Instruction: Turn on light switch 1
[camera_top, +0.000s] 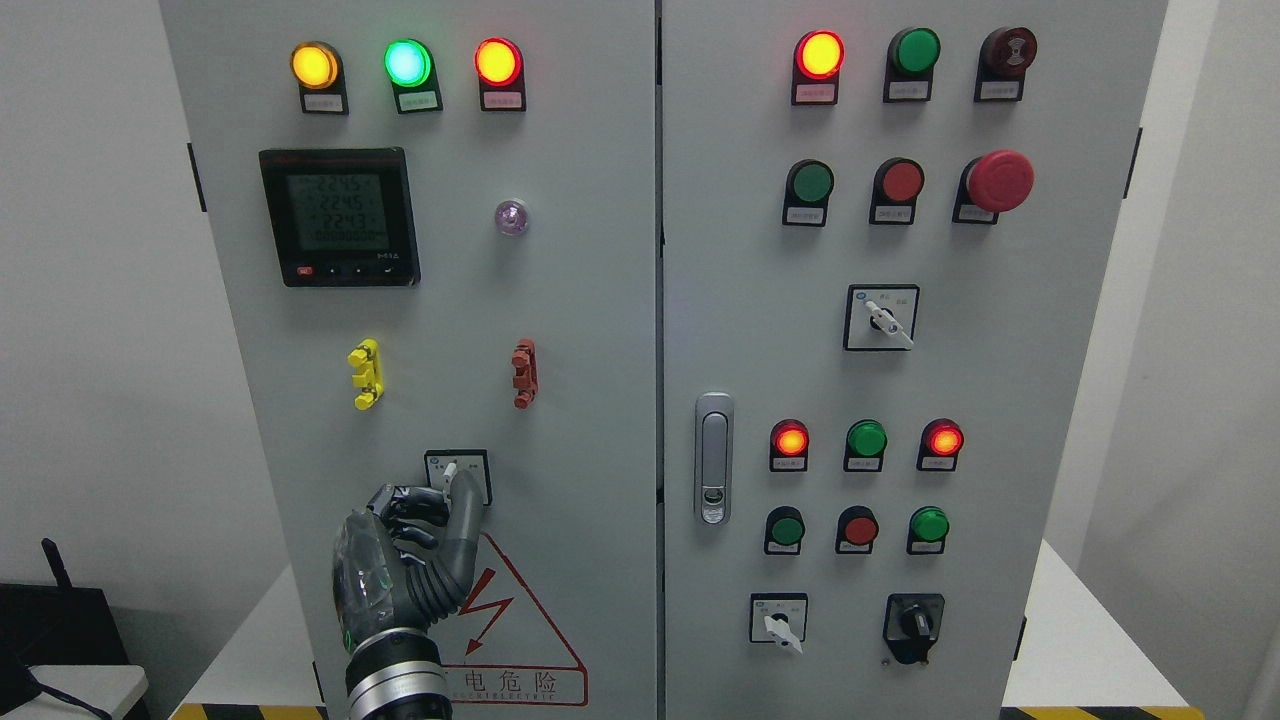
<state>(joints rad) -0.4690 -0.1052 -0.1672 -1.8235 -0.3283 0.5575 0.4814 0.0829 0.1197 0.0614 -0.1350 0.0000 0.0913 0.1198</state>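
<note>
Grey cabinet (580, 300): two painted metal doors side by side, filling most of the head view; every place below is given relative to it.
Switch 1 (458, 476): small rotary selector on a white plate with a dark border, low on the cabinet's left door, below and between the yellow clip and the red clip.
Left hand (405, 560): dark, jointed fingers with a clear cover over the back; its arm rises from the bottom edge against the cabinet's left door. One finger (462, 510) is stretched up to the switch's white lever and appears to touch it; the other fingers are curled in beside it. Nothing is grasped.
Right hand: out of sight.
Warning triangle (520, 640): red outline with a lightning bolt, at the foot of the cabinet's left door, partly behind the hand.
Yellow clip (365, 374): mid-height on the cabinet's left door, towards its left.
Red clip (524, 373): level with the yellow one, towards the cabinet's centre seam.
Meter (338, 217): black, lit digits, upper part of the cabinet's left door.
Lamps (406, 63): amber, green and red in a row, all lit, along the top of the cabinet's left door.
Door handle (713, 458): silver, on the cabinet's right door just beside the centre seam.
Emergency stop (998, 181): large red mushroom button, upper right of the cabinet's right door.
</note>
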